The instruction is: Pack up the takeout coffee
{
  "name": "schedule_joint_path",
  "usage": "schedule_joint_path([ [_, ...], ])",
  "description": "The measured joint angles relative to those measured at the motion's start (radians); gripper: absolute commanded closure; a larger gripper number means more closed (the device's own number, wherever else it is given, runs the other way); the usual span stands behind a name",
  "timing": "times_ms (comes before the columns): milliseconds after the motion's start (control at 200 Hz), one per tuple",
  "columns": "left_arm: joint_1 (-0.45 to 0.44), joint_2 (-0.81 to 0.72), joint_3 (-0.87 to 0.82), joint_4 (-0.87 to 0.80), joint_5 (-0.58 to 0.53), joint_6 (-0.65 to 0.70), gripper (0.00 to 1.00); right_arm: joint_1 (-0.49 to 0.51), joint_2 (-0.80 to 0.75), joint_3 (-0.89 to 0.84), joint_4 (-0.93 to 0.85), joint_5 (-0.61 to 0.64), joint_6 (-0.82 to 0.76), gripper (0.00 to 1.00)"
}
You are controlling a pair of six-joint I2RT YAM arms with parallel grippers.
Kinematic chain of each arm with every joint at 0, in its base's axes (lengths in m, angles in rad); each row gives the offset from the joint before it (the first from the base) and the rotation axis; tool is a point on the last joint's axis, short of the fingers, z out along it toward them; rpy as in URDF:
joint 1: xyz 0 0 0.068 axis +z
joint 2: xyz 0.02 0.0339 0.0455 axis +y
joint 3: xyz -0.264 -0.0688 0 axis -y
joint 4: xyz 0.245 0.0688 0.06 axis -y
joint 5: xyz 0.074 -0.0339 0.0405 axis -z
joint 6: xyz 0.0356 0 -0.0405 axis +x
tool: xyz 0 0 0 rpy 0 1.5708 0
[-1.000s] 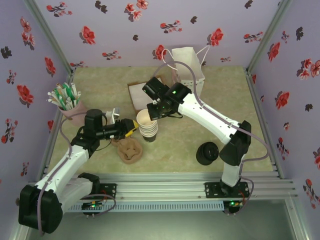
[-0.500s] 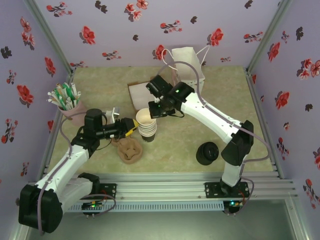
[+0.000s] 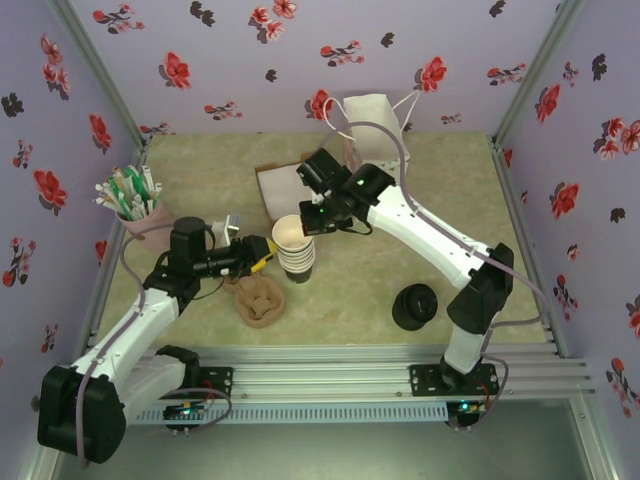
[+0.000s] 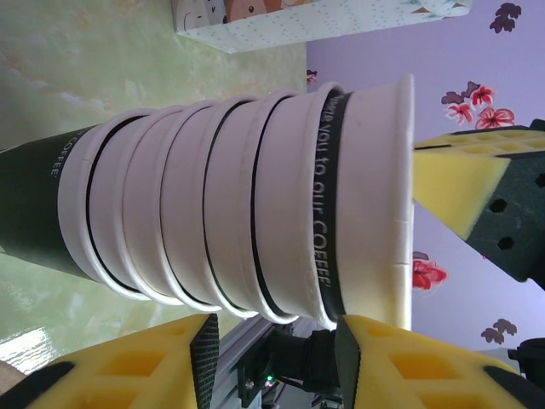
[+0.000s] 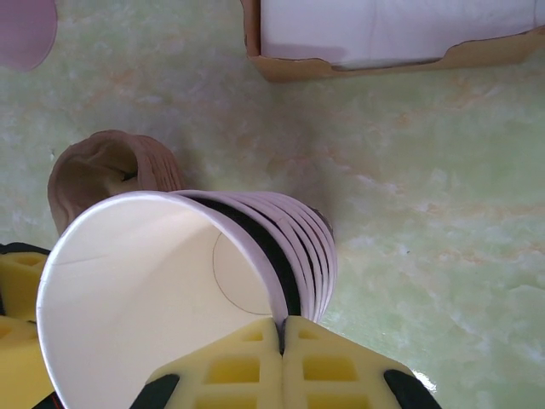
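We judge the packing to be barely begun. The paper bag [image 3: 375, 125] stands well behind the right claw [image 5: 281, 341], and we cannot see into it. The stack of cups [image 3: 296, 258] sits between the two claws. The pile of black lids [image 3: 415, 303] rests well apart from the right claw, toward the near edge of the table. The coffee to be packed is, as we read it, the top cup [image 5: 145, 281]. It is nested in the stack, bare of any lid, and tipped a little toward the left claw [image 4: 277, 339]. By our reckoning, it has yet to be pulled free, lidded and carried to the bag.

The right claw is clenched. Its yellow pads [image 5: 332, 366] meet on the wall of the top cup at the rim, one inside and one outside, so it is grasping that cup.

The left claw stands about half parted. Its fingers [image 4: 119, 375] lie against the side of the stack with several cup rims at the gap between them. We cannot tell whether it truly pinches those rims or merely steadies the stack.
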Motion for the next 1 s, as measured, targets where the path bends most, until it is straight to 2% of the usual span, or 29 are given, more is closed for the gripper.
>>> schedule_joint_path([
  [460, 0.000, 0.002, 0.008, -0.043, -0.011, 0.016, 0.57, -0.014, -0.020, 0.106, -0.033, 0.012, -0.002, 1.00],
  [710, 0.000, 0.002, 0.040, -0.074, -0.027, 0.039, 0.54, -0.022, -0.128, 0.173, -0.068, 0.055, -0.012, 1.00],
  [785, 0.000, 0.001, 0.056, -0.099, -0.035, 0.052, 0.48, -0.026, -0.174, 0.173, -0.085, 0.079, -0.016, 1.00],
  [910, 0.000, -0.019, 0.094, -0.159, -0.061, 0.076, 0.29, -0.032, -0.261, 0.142, -0.100, 0.128, -0.027, 1.00],
  [1000, -0.001, -0.068, 0.142, -0.241, -0.101, 0.115, 0.16, -0.036, -0.345, 0.048, -0.098, 0.163, -0.029, 1.00],
])
